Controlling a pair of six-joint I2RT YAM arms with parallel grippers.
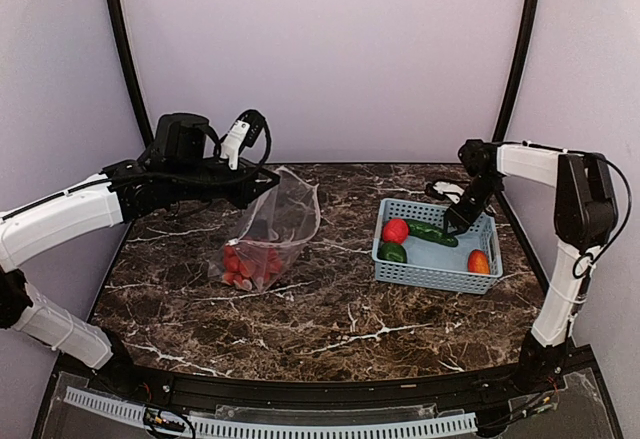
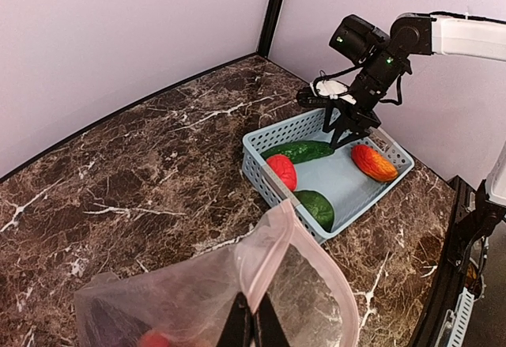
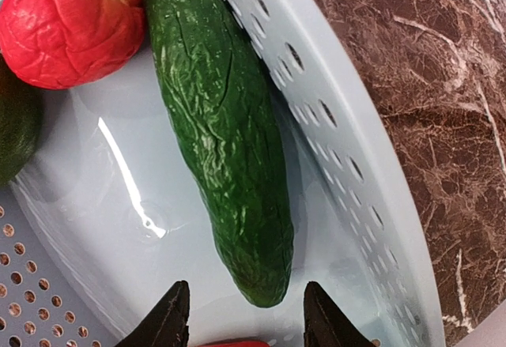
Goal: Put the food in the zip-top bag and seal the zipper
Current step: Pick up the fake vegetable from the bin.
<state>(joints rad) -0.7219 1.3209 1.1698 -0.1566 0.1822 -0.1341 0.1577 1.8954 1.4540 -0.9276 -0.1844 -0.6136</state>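
Tabletop [image 1: 330, 319]: right hand [image 3: 243, 317] spread over cucumber [image 3: 225, 149]

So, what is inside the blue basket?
A cucumber, a red fruit, a dark green piece and an orange piece. The right gripper hides part of the basket's far side.

The white-and-black left arm [image 1: 60, 219] reaches toward 2 o'clock, its pincer [image 2: 252, 319] pressed closed. The right arm [image 1: 560, 174] folds toward 8 o'clock, its pincer [image 3: 247, 315] spread apart.
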